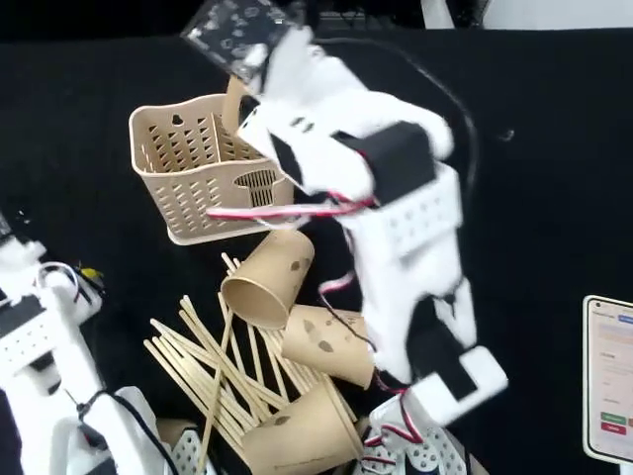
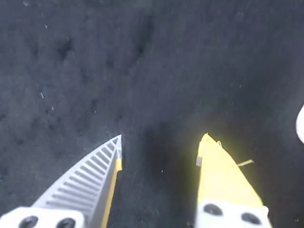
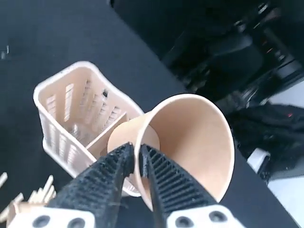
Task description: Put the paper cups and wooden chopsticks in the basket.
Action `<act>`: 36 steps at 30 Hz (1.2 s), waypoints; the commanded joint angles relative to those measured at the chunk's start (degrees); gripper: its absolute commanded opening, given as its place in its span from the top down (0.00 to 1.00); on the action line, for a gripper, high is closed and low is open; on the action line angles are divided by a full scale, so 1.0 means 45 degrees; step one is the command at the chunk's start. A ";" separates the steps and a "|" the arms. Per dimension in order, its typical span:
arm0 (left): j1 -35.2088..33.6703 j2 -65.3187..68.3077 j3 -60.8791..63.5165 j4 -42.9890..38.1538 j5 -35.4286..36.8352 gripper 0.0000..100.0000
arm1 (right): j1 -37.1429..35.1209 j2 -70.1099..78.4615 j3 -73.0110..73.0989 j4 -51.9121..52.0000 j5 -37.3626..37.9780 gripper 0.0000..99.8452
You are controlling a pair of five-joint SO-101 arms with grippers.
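Above the black table (image 1: 534,198), the paper cup (image 3: 194,137) pinched by the right gripper (image 3: 136,147) should be centred over the upper-left basket (image 1: 148,124) before release.

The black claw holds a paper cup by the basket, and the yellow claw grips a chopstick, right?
No: the left wrist view shows the yellow left gripper open, holding nothing. The right gripper does hold a paper cup by the basket.

White arms (image 1: 406,228), red cables (image 1: 277,211), black ribbed claw (image 3: 136,149), yellow-grey claw (image 2: 161,140)
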State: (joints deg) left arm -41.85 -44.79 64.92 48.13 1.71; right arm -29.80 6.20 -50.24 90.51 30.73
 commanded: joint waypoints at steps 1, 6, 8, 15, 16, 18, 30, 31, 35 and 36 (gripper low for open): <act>-0.0049 -0.0547 0.0576 -0.0352 0.0176 0.74 | -0.0078 0.0498 -0.0713 0.0098 0.0625 0.99; 0.0147 -0.0547 0.0713 -0.0352 0.0781 0.74 | -0.0176 0.0830 -0.0576 0.0156 0.1094 0.98; 0.0361 -0.0527 0.0733 -0.0352 0.0781 0.74 | -0.0274 0.0830 -0.0674 0.0508 0.1094 0.96; 0.0440 -0.0410 0.0752 -0.0352 0.0781 0.74 | -0.0801 -0.0361 -0.1553 0.2403 -0.0020 0.75; 0.0440 -0.0410 0.0752 -0.0352 0.0781 0.74 | -0.0879 -0.0791 -0.1260 0.2403 -0.0254 0.77; 0.0440 -0.0410 0.0752 -0.0352 0.0781 0.74 | -0.1328 -0.1651 -0.0166 0.2383 -0.0508 0.80; 0.0361 -0.0410 0.0752 -0.0352 0.0801 0.74 | -0.3614 -0.7238 1.5150 -0.1700 -0.0684 0.74; 0.0361 -0.0410 0.0752 -0.0352 0.0801 0.74 | -0.3634 -0.7590 1.6107 -0.2266 -0.0684 0.74; 0.0361 -0.0410 0.0752 -0.0352 0.0801 0.74 | -0.3634 -0.8723 1.8667 -0.3536 -0.0703 0.73; 0.0361 -0.0410 0.0752 -0.0352 0.0801 0.74 | -0.3634 -0.8879 1.9077 -0.3673 -0.0703 0.73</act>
State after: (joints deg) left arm -40.53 -45.93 68.53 47.25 4.88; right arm -45.36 -29.23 30.20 77.41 27.91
